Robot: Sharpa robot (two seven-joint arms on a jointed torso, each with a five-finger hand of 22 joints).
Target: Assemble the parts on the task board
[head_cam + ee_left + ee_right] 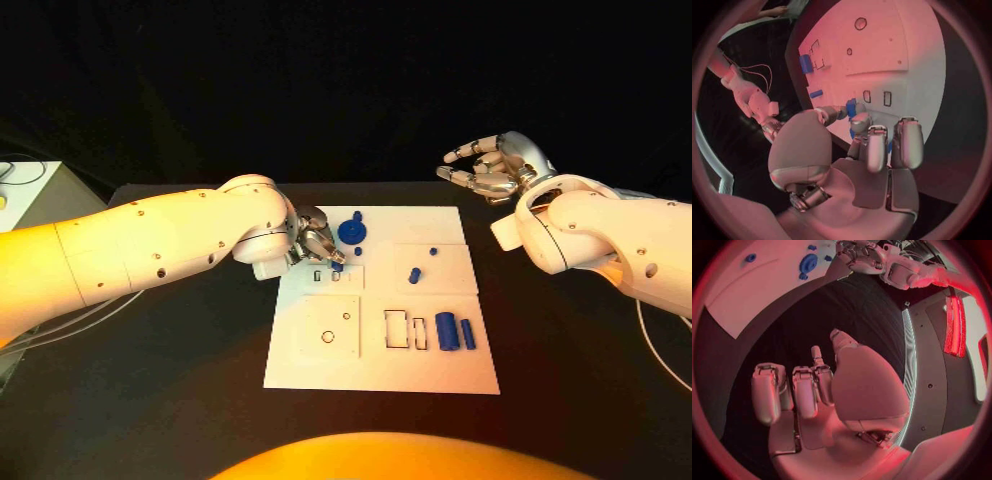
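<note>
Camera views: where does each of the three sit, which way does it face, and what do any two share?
Head view: on the robot's head, looking down at the task board; both arms enter, left hand on the board, right hand raised beside it.
Left wrist view: behind the left hand, facing the board.
Right wrist view: behind the right hand, facing the table.
Shared: all show the blue disc.
</note>
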